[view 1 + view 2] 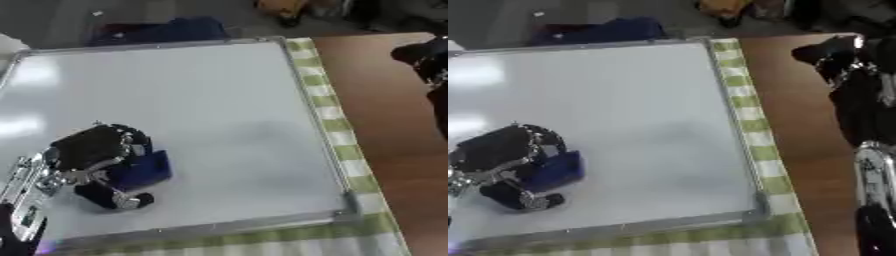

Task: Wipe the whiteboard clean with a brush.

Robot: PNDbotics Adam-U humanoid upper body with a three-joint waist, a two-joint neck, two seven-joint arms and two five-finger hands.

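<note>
A white whiteboard (201,100) with a silver frame fills most of both views and shows only a faint grey smudge near its middle right. My left hand (92,147) is over the board's lower left part, fingers curled round a blue brush (147,170) that rests on the board. My right hand (833,57) hangs at the upper right over the brown table, away from the board; its fingers are open, and I see nothing in it.
The board lies on a green and white checked cloth (346,150) on a brown table (394,100). A dark blue bundle (157,30) sits beyond the board's far edge. My right forearm (872,200) runs down the right side.
</note>
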